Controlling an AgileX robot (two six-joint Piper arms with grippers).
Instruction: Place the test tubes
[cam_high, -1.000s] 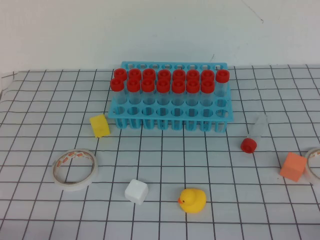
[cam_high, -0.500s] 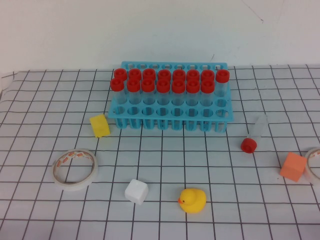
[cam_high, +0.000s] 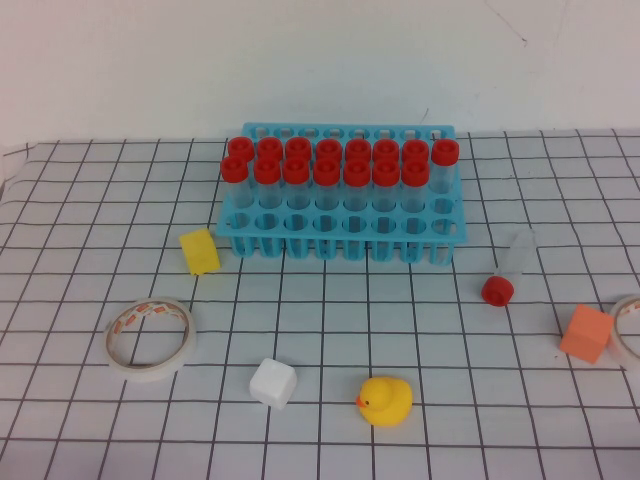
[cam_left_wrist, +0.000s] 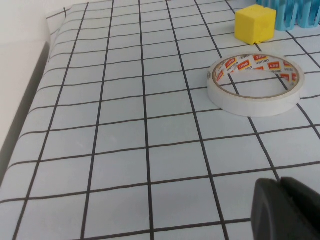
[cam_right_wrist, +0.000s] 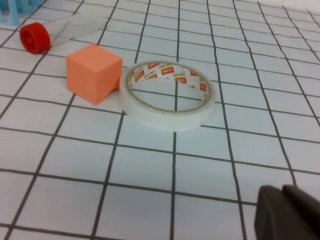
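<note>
Stays exactly as a second ago, meaning no start on placing: loose test tube lying just right of the rack, left gripper pinched shut and empty well front-left of the rack, right gripper likewise well front-right of it.

left gripper: closed, hovering low | right gripper: closed, hovering low

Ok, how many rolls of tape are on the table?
2. One roll lies front left, near the yellow block; the other at the right edge, beside the orange block. The shut left gripper is by the first, the shut right gripper by the second.
</note>
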